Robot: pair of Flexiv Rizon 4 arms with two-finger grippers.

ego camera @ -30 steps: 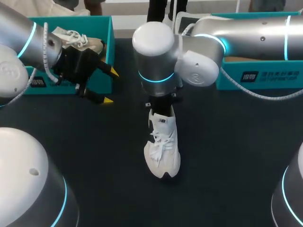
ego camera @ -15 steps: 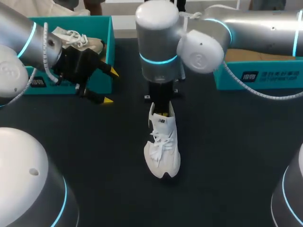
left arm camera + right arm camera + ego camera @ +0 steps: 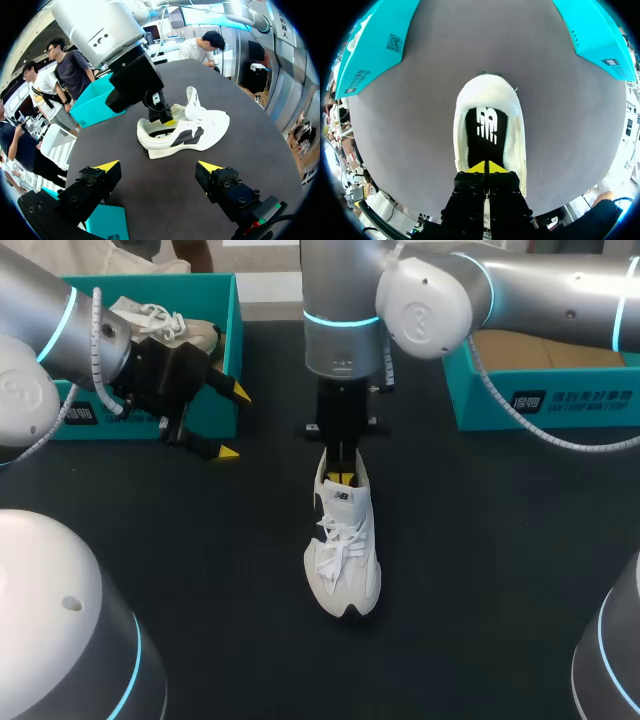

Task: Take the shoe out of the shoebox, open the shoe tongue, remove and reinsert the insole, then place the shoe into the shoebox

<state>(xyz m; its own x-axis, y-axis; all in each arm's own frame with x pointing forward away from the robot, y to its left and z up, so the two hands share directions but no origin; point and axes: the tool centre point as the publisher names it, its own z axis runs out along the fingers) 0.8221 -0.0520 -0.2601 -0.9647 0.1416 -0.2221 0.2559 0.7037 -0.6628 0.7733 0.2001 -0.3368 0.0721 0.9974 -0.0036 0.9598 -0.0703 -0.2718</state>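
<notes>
The shoe point(image 3: 343, 560) sits upright on its sole mid-surface point(image 3: 500, 540), toe towards the robot, heel towards the far edge. The right hand point(image 3: 343, 478) comes straight down into the shoe's opening at the heel end. Its 2 yellow tips are pressed together just above the insole point(image 3: 485, 132); whether they pinch anything between them cannot be told. The right arm's wrist covers the back of the heel in the head view.

The left hand point(image 3: 234, 422) hangs off to the left, well apart from the shoe, fingers spread wide and holding nothing. It is just in front of the left box point(image 3: 225, 350), a teal one with a second shoe point(image 3: 165, 325) lying inside. Another teal box point(image 3: 545, 400) stands at the far right, partly hidden by the right arm.

The shoe on the surface is white with white laces, a dark patch on the tongue and a grey marking along its side. The tongue stands up from the opening. The insole is black with a white print.

In all: 2 shoes, 2 boxes, 2 hands.
</notes>
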